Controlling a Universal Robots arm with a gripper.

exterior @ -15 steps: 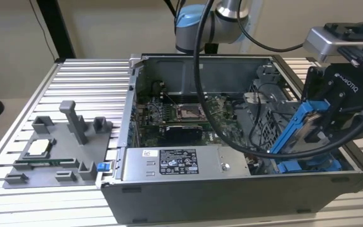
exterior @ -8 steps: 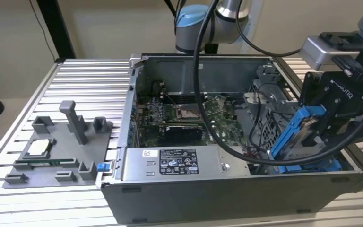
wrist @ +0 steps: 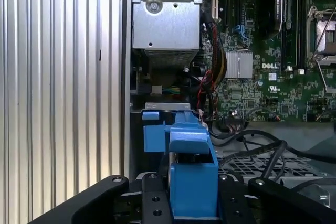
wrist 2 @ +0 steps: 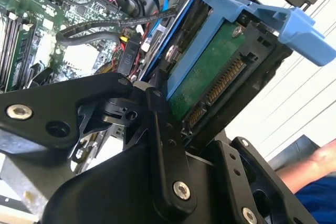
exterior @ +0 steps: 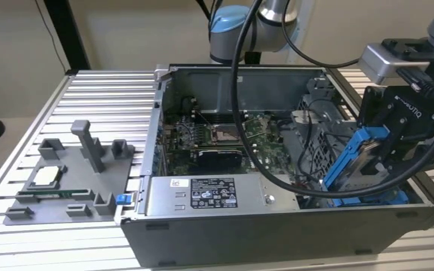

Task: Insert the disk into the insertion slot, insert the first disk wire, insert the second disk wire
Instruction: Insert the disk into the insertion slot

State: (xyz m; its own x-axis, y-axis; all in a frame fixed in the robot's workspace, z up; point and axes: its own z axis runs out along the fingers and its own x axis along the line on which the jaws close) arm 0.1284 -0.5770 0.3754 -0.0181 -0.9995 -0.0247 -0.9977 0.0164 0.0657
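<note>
Tool (exterior: 389, 148) clenched on the disk (exterior: 366, 161), which is held tilted above the slot (exterior: 352, 200) at four o'clock of the case (exterior: 277, 231) in the exterior view. Seating it well likely means levelling it, squaring its edges to the slot, and keeping clear of the cable (exterior: 237, 90).

There is one open computer case (exterior: 277, 240) and one tabletop (exterior: 104, 101). The case holds one motherboard (exterior: 259, 138), one grey metal box (exterior: 209, 195) and one insertion slot (exterior: 372, 199). There is one end effector (exterior: 381, 151) and one disk (exterior: 360, 159). One grey fixture (exterior: 81, 195) carries one square chip (exterior: 47, 175) and, seemingly, one memory stick (exterior: 47, 193).
</note>
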